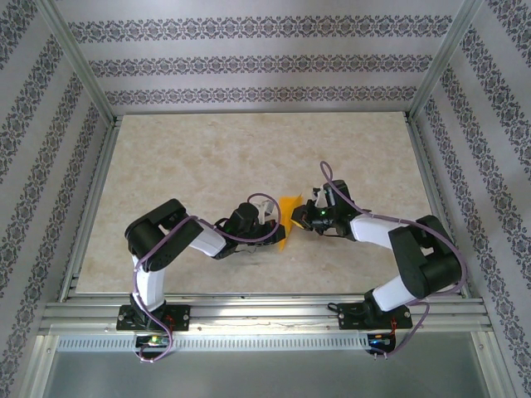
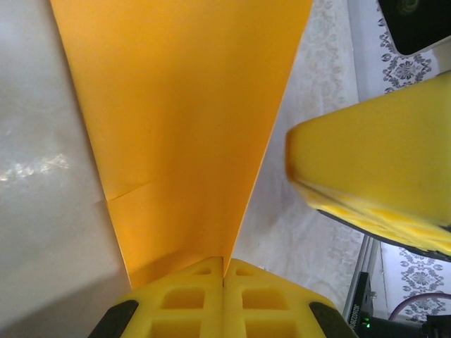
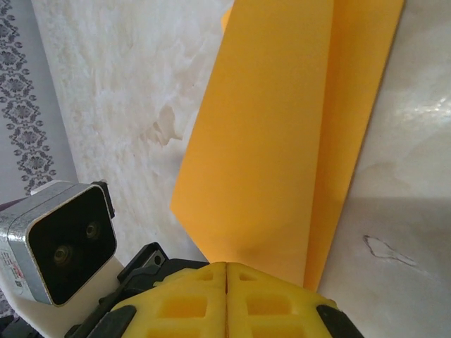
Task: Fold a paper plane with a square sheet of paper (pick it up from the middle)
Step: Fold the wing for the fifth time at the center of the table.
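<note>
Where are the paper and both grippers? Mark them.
orange paper [image 2: 190,127], left wrist view, flat middle.
left gripper [image 2: 224,264], left wrist view, seam between shut jaws.
right gripper [image 3: 226,267], right wrist view, seam between shut jaws.

left arm [image 1: 158,249], right arm [image 1: 415,261]: black joints, white links, purple cables [image 1: 249,239] looping along (green light [image 1: 322,222] on right wrist). left tool [image 2: 224,267], right tool [image 3: 227,267]: yellow, square cut-outs, black edges.

The overhead camera looks down from behind the arm bases, taking in the whole surface [image 1: 207,157]. Wrist cameras look closely past the left end effector [image 2: 224,271] and right end effector [image 3: 227,271]; all three share the orange paper [image 2: 183,105]
</note>
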`<state>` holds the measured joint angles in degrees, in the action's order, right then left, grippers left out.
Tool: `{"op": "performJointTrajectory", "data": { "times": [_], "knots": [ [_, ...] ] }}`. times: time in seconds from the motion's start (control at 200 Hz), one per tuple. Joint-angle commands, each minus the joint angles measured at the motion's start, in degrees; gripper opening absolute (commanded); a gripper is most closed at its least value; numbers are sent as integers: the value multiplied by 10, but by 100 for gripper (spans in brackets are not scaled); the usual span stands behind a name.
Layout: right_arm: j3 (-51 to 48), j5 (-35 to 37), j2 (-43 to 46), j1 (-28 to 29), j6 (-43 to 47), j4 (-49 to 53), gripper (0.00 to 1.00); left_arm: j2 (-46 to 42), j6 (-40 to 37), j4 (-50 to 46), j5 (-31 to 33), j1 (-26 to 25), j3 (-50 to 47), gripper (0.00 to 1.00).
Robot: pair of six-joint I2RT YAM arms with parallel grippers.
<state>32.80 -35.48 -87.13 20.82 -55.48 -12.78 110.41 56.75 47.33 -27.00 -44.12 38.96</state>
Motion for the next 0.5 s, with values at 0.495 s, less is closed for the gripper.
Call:
{"op": "performJointTrajectory", "data": {
  "times": [0.495],
  "knots": [
    [24,-2,-34,5,15,-30,7,41,84,117,-33,21,-16,0]
  ]
}}
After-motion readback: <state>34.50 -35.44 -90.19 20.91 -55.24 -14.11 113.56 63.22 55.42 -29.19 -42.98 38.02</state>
